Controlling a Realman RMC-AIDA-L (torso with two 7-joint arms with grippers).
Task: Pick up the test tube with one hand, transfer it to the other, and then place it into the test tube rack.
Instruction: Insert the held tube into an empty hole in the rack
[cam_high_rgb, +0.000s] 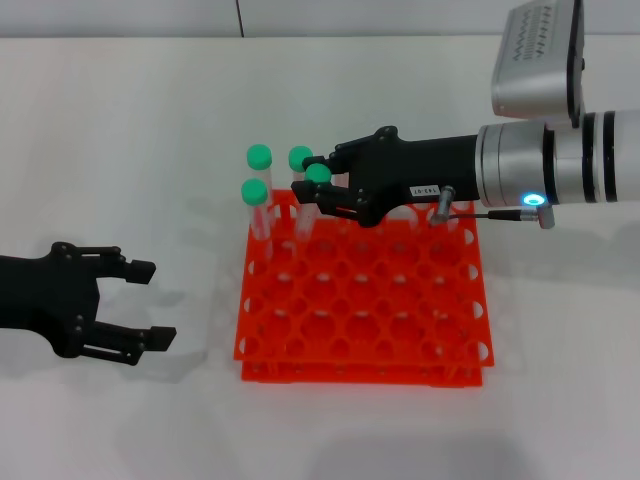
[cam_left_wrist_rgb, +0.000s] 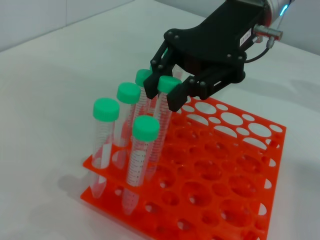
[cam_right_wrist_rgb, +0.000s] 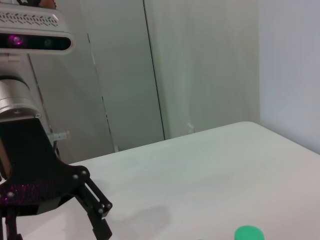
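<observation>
From my left wrist camera I see the orange-red rack (cam_left_wrist_rgb: 235, 165) standing on the white table (cam_left_wrist_rgb: 45, 100). Green-capped tubes stand in holes at one corner of it: one at the edge (cam_left_wrist_rgb: 102, 132), one in front (cam_left_wrist_rgb: 140, 160) and others behind (cam_left_wrist_rgb: 127, 112). The right end effector (cam_left_wrist_rgb: 167, 82), black with a small white label, reaches in over that corner, its fingers (cam_left_wrist_rgb: 175, 97) closed around another green-capped tube (cam_left_wrist_rgb: 162, 112), whose lower part sits in the rack.
</observation>
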